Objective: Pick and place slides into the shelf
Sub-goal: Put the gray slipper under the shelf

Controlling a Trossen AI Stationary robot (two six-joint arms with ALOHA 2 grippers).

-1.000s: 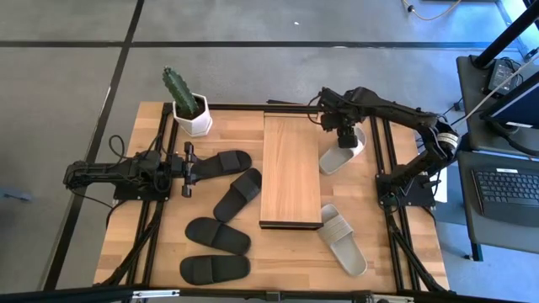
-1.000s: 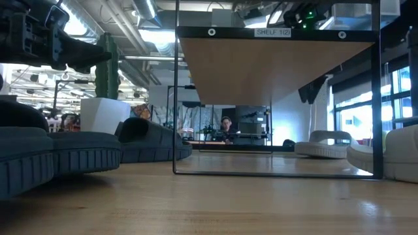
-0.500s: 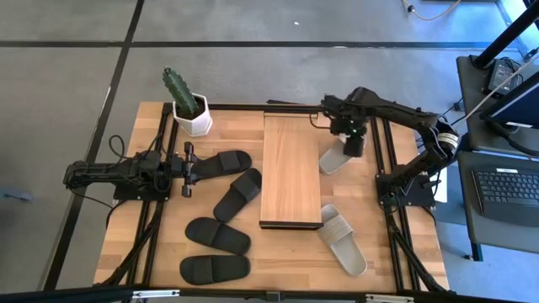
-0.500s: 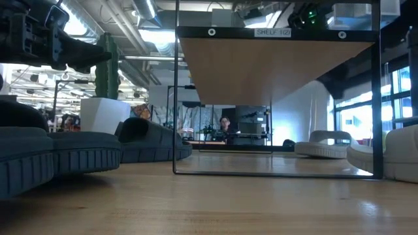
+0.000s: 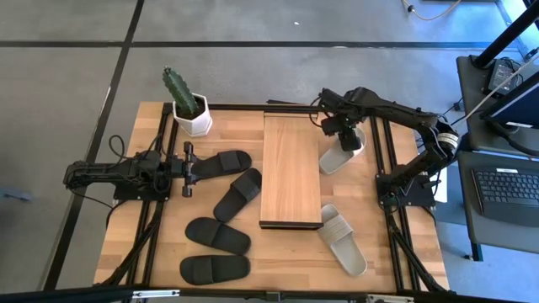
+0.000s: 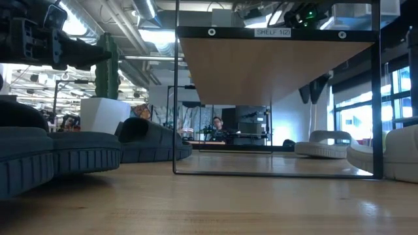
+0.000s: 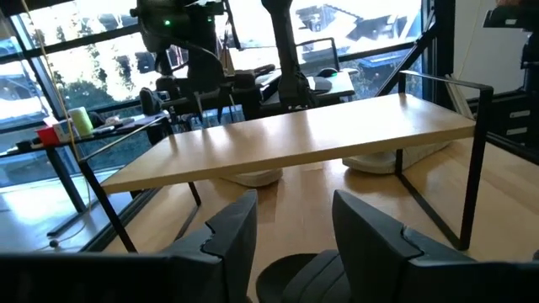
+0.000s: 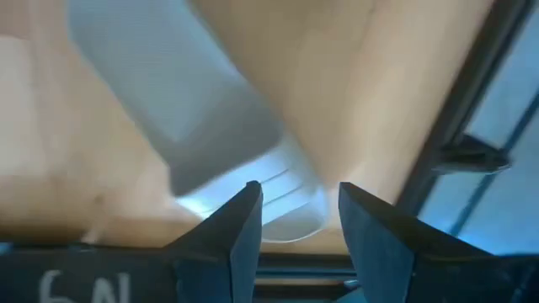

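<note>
The right gripper (image 5: 344,135) hangs above the far end of a pale slide (image 5: 340,156) lying just beside the shelf (image 5: 291,168), its fingers (image 8: 240,231) spread with the slide's rounded end showing in the gap between them. The left gripper (image 5: 187,169) waits with jaws parted beside a black slide (image 5: 221,162).

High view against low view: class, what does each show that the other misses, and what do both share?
Only the high view shows both beige slides whole and the four black slides. Only the low view shows the shelf label and a person behind. Both show the shelf, cactus pot and both grippers.
</note>
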